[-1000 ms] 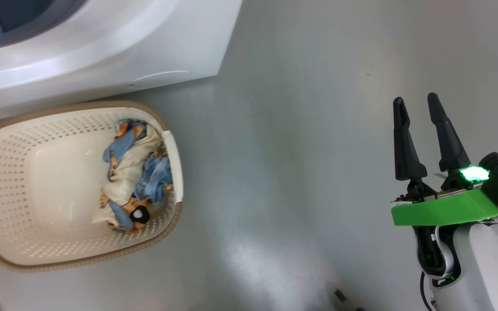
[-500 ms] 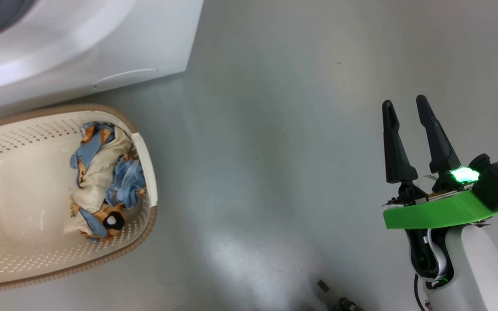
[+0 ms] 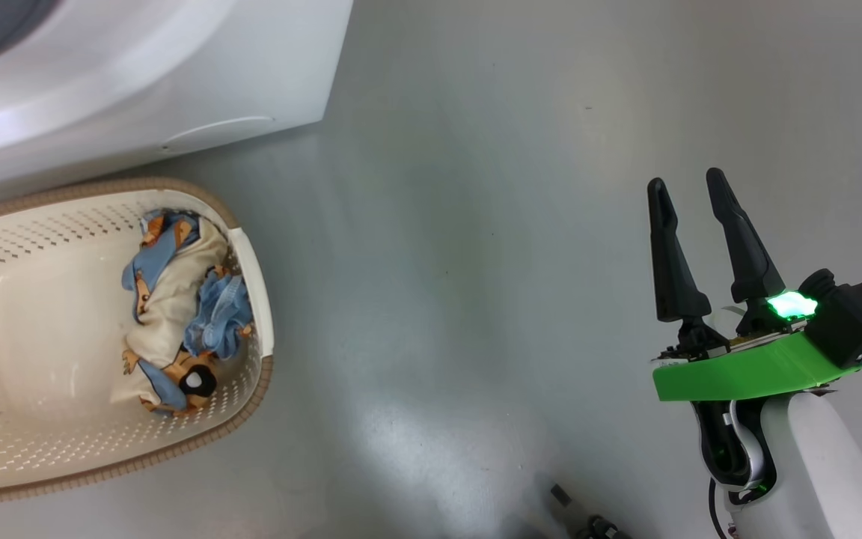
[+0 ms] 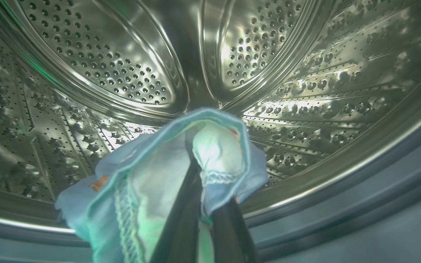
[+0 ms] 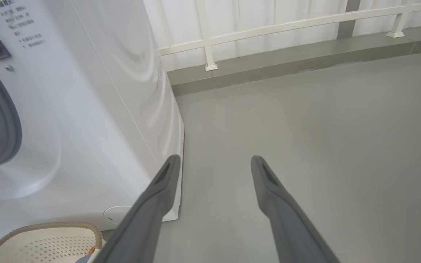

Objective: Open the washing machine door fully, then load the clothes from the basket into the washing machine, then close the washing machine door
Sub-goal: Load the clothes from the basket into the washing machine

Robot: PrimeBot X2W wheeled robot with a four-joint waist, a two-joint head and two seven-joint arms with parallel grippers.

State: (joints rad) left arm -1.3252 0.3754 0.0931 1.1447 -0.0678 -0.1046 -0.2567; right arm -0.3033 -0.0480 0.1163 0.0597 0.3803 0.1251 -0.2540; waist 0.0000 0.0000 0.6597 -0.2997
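L pincer [image 4: 196, 171] clamped on 1 blue garment [image 4: 141, 182] inside steel drum [image 4: 122, 54]. R pincer [image 3: 685, 180] spread wide, empty, over floor [image 3: 476, 224]. 1 basket [image 3: 236, 419] beside washer [image 3: 139, 82] w/ 1 clothes heap [image 3: 176, 299] (pieces uncountable).

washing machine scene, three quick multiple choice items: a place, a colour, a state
1. Where is the garment that the left end effector grips? A on a shelf B inside the drum C on a chair
2. Colour of the basket rim? A red B brown C black
3. The right end effector is: A shut on cloth B shut on a handle C open, empty
B: perforated steel surrounds it. B: woven-look brown edge. C: jaws apart, nothing between.
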